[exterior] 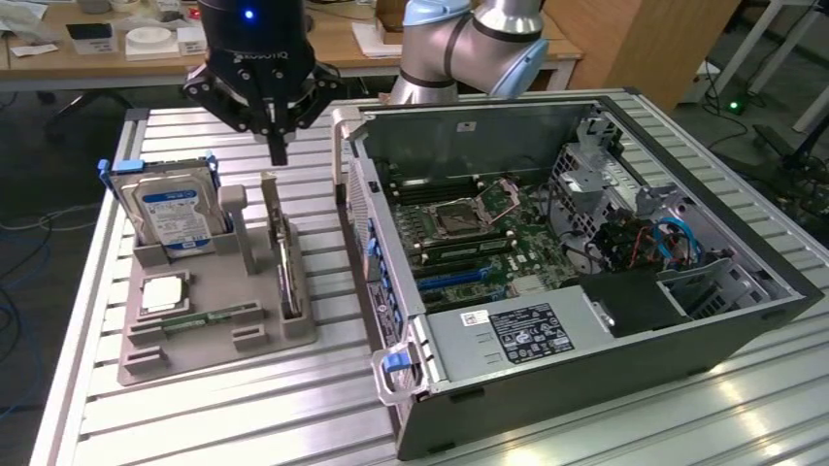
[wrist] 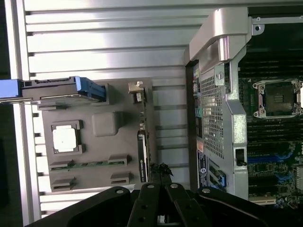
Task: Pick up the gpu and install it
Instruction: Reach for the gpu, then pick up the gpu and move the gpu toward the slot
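The gpu (exterior: 286,264) is a thin dark card standing on edge in a slot of the grey holder tray (exterior: 214,340), its metal bracket at the far end. From the wrist camera it is a narrow dark strip (wrist: 142,158) seen from above. My black gripper (exterior: 276,150) hangs above the card's far end, clear of it, with its fingers drawn together to a point and nothing between them. The fingertips meet just right of the card in the wrist view (wrist: 161,171).
The tray also holds an upright silver hard drive (exterior: 175,209), a square processor (exterior: 163,291) and a green memory stick (exterior: 208,316). The open computer case (exterior: 725,330) lies at the exterior view's right, motherboard (exterior: 480,233) exposed. Its wall (exterior: 369,243) stands close beside the tray.
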`<state>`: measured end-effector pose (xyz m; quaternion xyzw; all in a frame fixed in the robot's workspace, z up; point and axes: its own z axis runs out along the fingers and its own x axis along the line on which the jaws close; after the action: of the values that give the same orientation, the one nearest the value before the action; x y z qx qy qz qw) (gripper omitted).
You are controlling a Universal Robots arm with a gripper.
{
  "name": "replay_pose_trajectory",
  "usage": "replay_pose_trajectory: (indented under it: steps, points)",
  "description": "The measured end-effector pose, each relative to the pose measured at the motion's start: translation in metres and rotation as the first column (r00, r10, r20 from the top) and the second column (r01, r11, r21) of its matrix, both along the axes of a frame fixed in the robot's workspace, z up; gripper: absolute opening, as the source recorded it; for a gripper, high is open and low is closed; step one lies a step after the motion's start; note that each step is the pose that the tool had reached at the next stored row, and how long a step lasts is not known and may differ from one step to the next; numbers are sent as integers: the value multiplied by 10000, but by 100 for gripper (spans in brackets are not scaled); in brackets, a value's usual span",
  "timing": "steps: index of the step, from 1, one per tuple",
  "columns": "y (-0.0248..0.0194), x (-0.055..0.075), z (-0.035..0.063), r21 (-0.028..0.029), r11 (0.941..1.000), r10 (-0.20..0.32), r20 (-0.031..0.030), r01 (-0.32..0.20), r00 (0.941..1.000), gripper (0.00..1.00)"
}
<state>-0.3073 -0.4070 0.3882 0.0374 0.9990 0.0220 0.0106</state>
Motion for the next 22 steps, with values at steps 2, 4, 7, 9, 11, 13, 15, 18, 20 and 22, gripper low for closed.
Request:
replay_pose_trajectory:
  steps: [2, 4, 7, 9, 11, 13, 15, 18, 20, 22]
  points:
    - [-3, -29, -2, 1, 10000, 0, 0, 0, 10000, 10]
    - [-5, -56, -3, 0, 10000, 0, -1, 0, 10000, 10]
    - [-10, -107, -4, 1, 10000, 0, -1, 0, 10000, 10]
    - [-14, -141, -5, 0, 10000, 0, -2, 0, 10000, 10]
    - [-17, -173, -7, 0, 10000, 0, -2, 0, 10000, 10]
    - [-20, -203, -8, 0, 10000, 1, -1, -1, 10000, 10]
    - [-20, -211, -9, 0, 10000, 1, -1, -1, 10000, 10]
    - [-20, -212, -8, 0, 10000, 1, -2, -1, 10000, 10]
    - [-20, -212, -9, 0, 10000, 0, -2, 0, 10000, 10]
    - [-20, -212, -9, 1, 10000, 0, -2, 0, 10000, 10]
